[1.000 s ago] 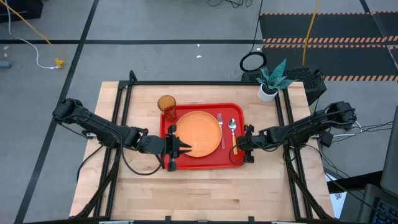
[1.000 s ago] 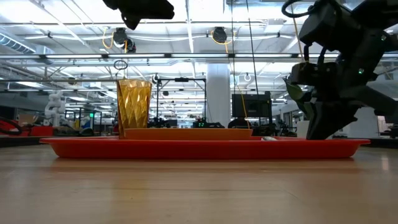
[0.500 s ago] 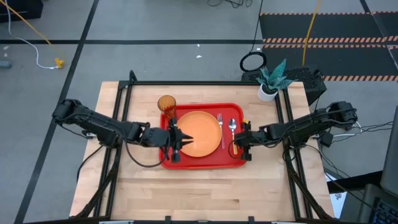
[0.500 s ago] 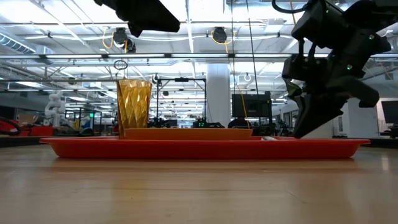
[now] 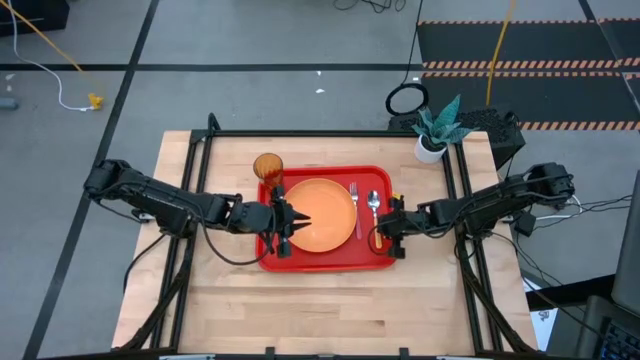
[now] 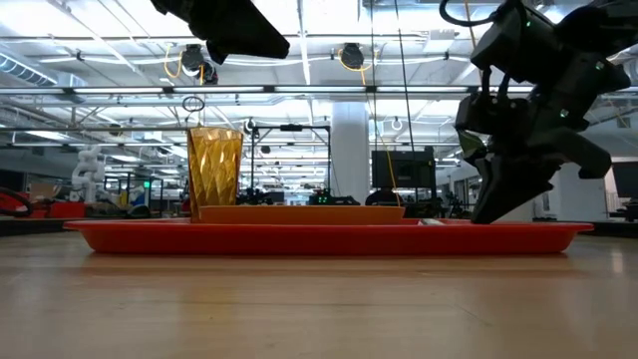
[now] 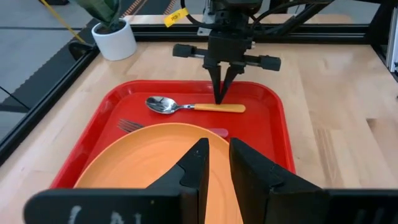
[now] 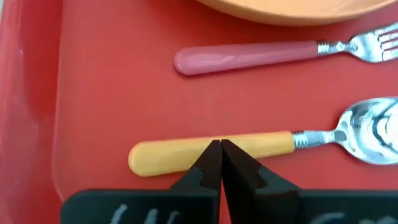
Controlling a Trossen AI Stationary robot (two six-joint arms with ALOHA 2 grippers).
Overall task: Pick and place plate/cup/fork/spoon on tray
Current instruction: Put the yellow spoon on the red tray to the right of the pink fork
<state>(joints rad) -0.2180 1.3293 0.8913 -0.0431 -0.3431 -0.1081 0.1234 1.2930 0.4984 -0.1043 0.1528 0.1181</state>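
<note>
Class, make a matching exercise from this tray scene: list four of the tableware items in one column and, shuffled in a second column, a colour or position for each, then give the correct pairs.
Column 1
1. cup
2. plate
3. fork
4. spoon

Column 2
A. orange handle, under the right gripper
B. pinkish-red handle, lying beside the plate
C. upright at the tray's far left corner
D. round, in the tray's middle

Pairs: 1-C, 2-D, 3-B, 4-A

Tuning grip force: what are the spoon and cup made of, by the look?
Spoon: shiny metal bowl that mirrors the lights, with a matte orange handle, likely plastic. Cup: translucent amber with faceted walls, probably plastic, though glass can't be ruled out.
</note>
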